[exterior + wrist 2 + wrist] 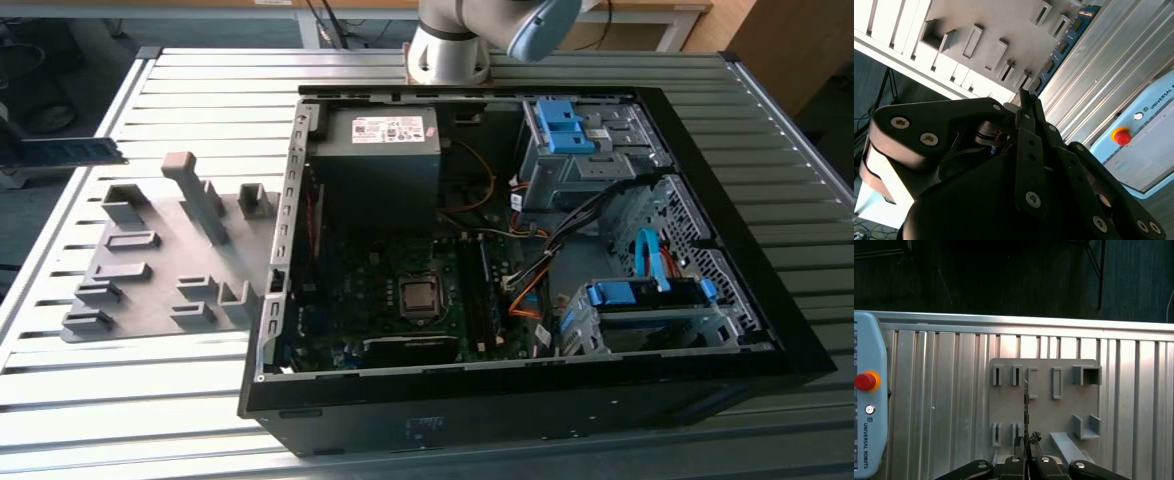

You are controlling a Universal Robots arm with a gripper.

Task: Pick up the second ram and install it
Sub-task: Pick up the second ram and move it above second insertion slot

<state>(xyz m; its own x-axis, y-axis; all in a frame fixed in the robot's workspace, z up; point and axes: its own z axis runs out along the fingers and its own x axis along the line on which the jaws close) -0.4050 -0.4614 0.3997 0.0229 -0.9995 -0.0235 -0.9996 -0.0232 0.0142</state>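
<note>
Presently: ram gripped, well apart from the case

The ram (83,150) is held by the gripper (1027,439), which is closed narrowly on one end of the stick; the rest of the stick is seen reaching out past the gripper in both wrist views. In the exterior view the ram is carried well apart from the case (467,420), out beyond the far side of the grey holder (147,290). That holder lies on the worktop (134,400) just beside the case. The stick is seated in none of the holder's blocks and is touched by nothing but the gripper. The case lies open, with its board (360,290) exposed.

The step in hand is judged to be the carry toward the case. It is likely to be done well if the grip is kept firm and square, so that the thin stick is neither twisted nor allowed to slip. Enough height should be kept over the holder's tall blocks and the case wall. The loose cables (587,230) inside the case are best avoided, since the stick could be snagged by them.
</note>
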